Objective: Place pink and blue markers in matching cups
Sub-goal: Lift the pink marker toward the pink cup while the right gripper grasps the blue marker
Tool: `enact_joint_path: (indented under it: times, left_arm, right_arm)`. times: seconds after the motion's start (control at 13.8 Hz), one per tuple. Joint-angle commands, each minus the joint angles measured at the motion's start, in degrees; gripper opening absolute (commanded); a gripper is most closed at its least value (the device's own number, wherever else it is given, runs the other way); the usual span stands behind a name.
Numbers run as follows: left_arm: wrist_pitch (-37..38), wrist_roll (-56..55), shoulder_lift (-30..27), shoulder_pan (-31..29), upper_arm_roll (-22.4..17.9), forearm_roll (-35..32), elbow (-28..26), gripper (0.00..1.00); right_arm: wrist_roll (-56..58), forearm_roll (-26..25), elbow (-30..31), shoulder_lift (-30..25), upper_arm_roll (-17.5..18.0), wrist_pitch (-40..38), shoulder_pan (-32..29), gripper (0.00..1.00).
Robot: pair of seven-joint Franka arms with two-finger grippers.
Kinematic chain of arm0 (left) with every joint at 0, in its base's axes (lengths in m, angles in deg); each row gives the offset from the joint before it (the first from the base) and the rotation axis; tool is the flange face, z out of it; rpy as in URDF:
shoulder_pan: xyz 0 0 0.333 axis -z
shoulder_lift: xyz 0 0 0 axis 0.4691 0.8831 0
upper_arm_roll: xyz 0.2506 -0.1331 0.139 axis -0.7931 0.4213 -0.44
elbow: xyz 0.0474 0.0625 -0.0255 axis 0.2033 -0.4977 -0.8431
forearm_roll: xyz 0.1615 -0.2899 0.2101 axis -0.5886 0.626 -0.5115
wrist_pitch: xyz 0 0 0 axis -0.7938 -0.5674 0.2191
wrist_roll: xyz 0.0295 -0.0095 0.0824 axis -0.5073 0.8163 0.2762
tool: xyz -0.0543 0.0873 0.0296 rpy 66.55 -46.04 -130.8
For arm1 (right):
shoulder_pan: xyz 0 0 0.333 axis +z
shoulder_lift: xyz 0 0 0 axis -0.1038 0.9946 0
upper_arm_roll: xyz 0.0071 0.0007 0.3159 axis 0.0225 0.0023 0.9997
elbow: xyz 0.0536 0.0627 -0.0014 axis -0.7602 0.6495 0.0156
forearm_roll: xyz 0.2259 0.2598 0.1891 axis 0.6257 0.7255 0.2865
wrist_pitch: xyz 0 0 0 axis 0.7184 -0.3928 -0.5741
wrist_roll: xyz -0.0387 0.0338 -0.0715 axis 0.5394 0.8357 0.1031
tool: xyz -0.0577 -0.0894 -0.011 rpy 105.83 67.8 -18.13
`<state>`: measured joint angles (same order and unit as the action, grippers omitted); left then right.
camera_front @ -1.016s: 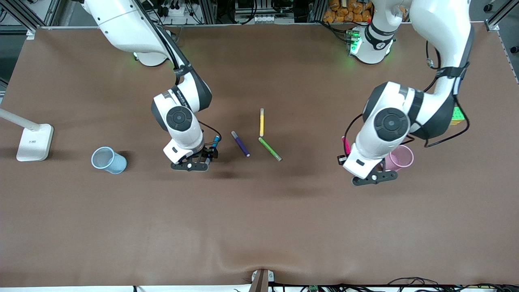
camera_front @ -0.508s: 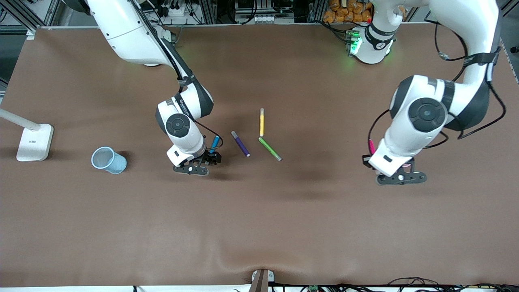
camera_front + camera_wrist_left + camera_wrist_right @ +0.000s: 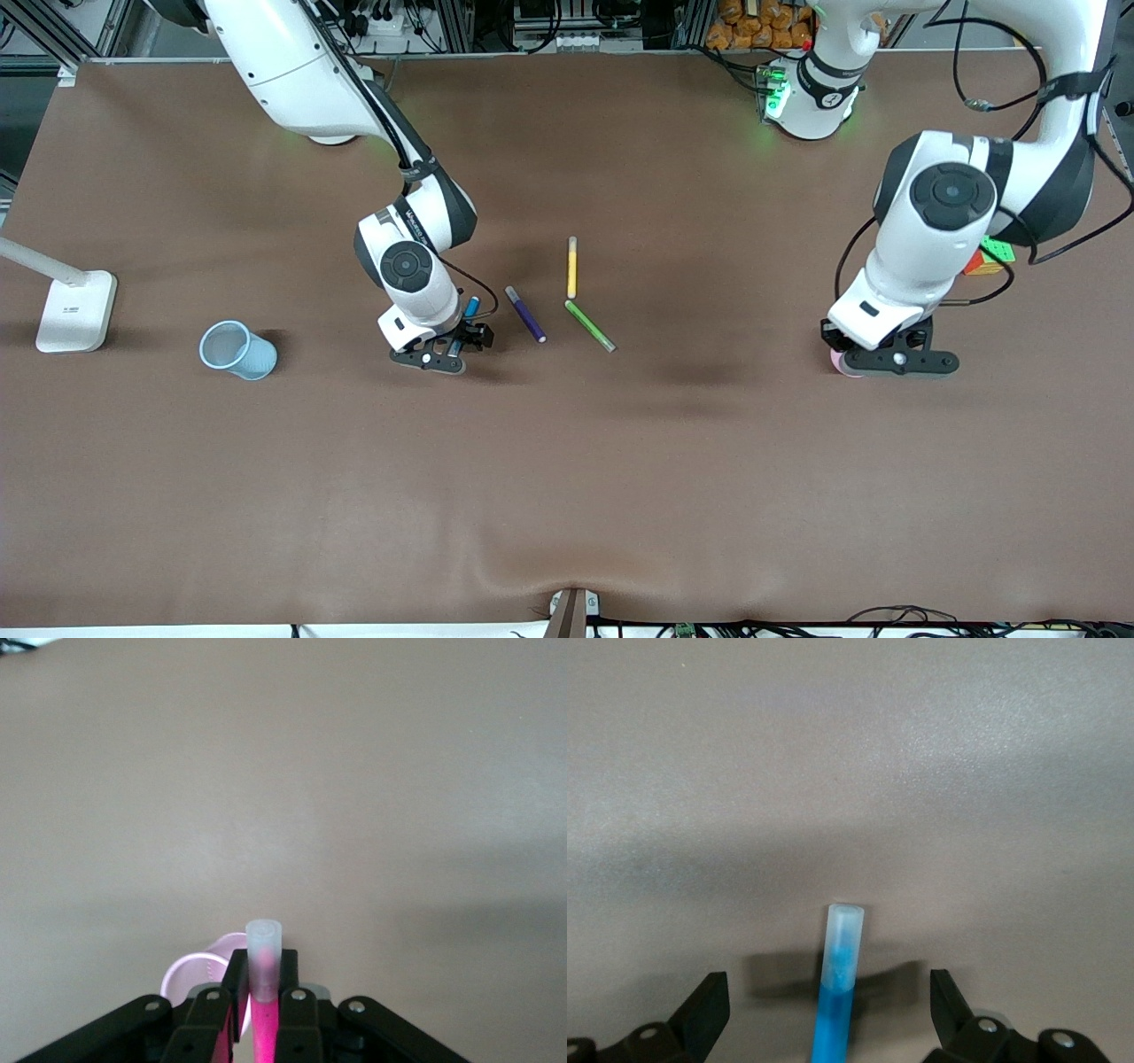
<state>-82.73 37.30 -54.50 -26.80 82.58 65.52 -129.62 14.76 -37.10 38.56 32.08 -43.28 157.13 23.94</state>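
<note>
Overhead, the left gripper point(image 3: 877, 354) had moved over the pink cup point(image 3: 835, 361), mostly hiding it; the blue cup point(image 3: 237, 350) stood toward the right arm's end. Left wrist: fingers clamped the pink marker point(image 3: 263, 979). Right wrist: the right gripper point(image 3: 828, 1014) gaped wide, straddling the blue marker point(image 3: 840, 979) untouched.

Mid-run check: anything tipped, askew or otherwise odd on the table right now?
Nothing stands out: the blue cup stands upright toward the right arm's end of the table, its mouth open upward. The purple pen, yellow pen and green pen lie loose mid-table. No spill or damage shows.
</note>
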Motion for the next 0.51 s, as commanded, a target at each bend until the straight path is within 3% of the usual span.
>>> enact_joint_path:
  times: [0.0, 0.29, 0.44]
  left_arm:
    - [-9.6, 0.9, -5.3, -3.2, 0.7, -3.9, -10.5, 0.0]
    - [-21.2, 0.9, -5.1, -7.6, 0.7, -11.2, -16.1, 0.0]
    - [-25.3, 0.9, -4.7, -10.4, 0.7, -14.7, -17.6, 0.0]
  right_arm:
    - [-1.1, 0.4, 0.7, -0.2, -0.1, 0.7, 0.2, 0.9]
    - [-0.7, 0.4, 0.7, 0.0, -0.1, 0.7, 0.1, 0.45]
    - [-0.1, 0.4, 0.7, 0.0, -0.2, 0.9, -0.3, 0.28]
